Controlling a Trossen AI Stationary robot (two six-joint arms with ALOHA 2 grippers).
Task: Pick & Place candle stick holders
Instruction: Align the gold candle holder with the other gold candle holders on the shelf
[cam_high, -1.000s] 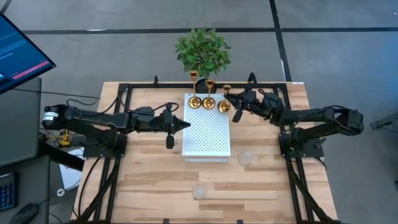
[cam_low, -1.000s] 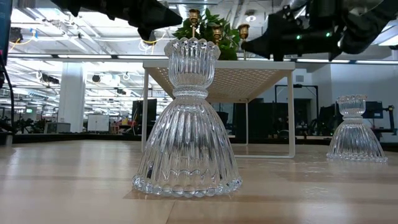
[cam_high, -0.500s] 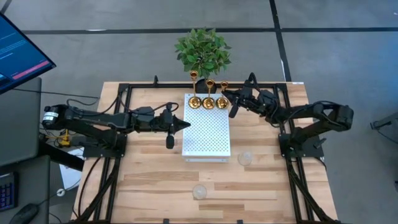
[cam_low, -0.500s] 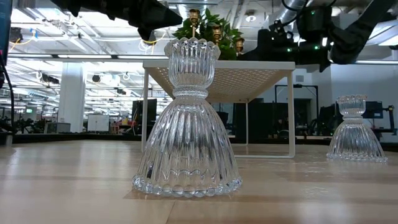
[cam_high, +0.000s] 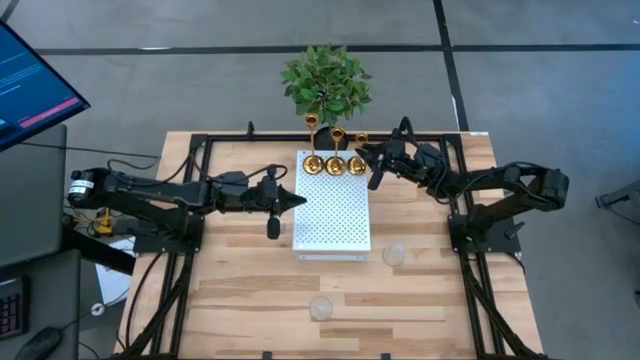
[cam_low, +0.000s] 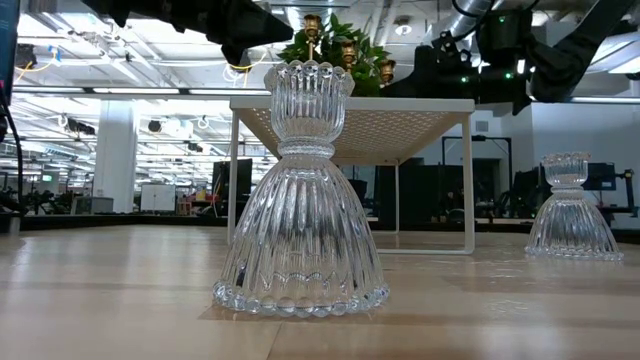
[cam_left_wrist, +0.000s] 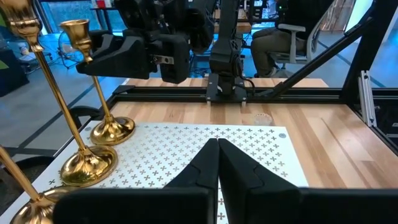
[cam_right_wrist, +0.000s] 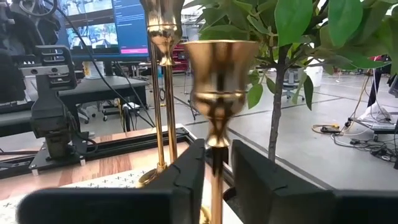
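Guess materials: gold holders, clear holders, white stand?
Gold holders: likely polished metal or brass plating, mirror-like reflections. Clear holders: ribbed glass by the look, background shows through; clear plastic is possible. White stand: probably painted perforated sheet metal, matte, with a regular hole pattern.

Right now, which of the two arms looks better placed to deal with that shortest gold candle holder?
The right. Its hand already has the shortest gold holder's stem between its fingers at the white rack's back edge. The left hand is shut, hovering at the rack's left side, clear of all three gold holders.
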